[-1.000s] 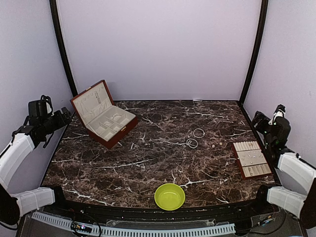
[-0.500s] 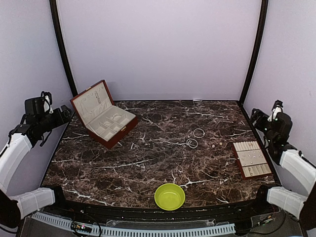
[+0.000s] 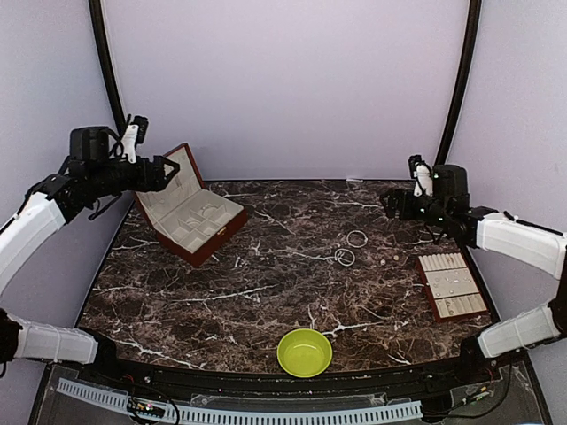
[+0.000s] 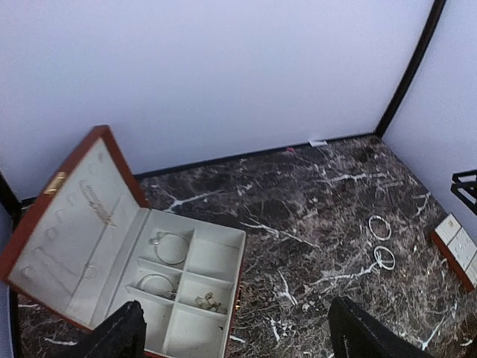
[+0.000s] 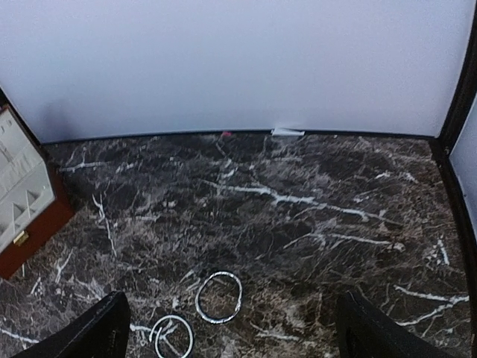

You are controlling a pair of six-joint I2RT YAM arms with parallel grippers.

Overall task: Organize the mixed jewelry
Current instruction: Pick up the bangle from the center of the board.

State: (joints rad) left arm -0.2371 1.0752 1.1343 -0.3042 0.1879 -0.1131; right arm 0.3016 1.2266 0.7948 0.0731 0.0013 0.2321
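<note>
Two thin silvery hoops of the mixed jewelry lie on the marble right of centre: one hoop (image 3: 356,238) (image 5: 219,296) (image 4: 379,227) and a second hoop (image 3: 345,257) (image 5: 171,335) (image 4: 384,257) just nearer. A tiny pale piece (image 3: 383,263) lies to their right. The open box (image 3: 186,212) holds two more hoops (image 4: 171,248) and several small pieces (image 4: 210,302) in its compartments. My left gripper (image 3: 165,172) (image 4: 235,332) hangs open above the box with nothing between its fingers. Behind and to the right of the loose hoops, high over the table, my right gripper (image 3: 391,202) (image 5: 232,321) is open and holds nothing.
A flat brown-edged tray (image 3: 452,285) (image 4: 456,239) with cream rows lies at the right edge. A lime-green bowl (image 3: 305,351) stands at the front centre. Black frame posts and pale walls close in the back and sides.
Both arms have swung inward from the table's sides: the left now hangs over the box, the right over the back right of the marble. The jewelry has not moved.
</note>
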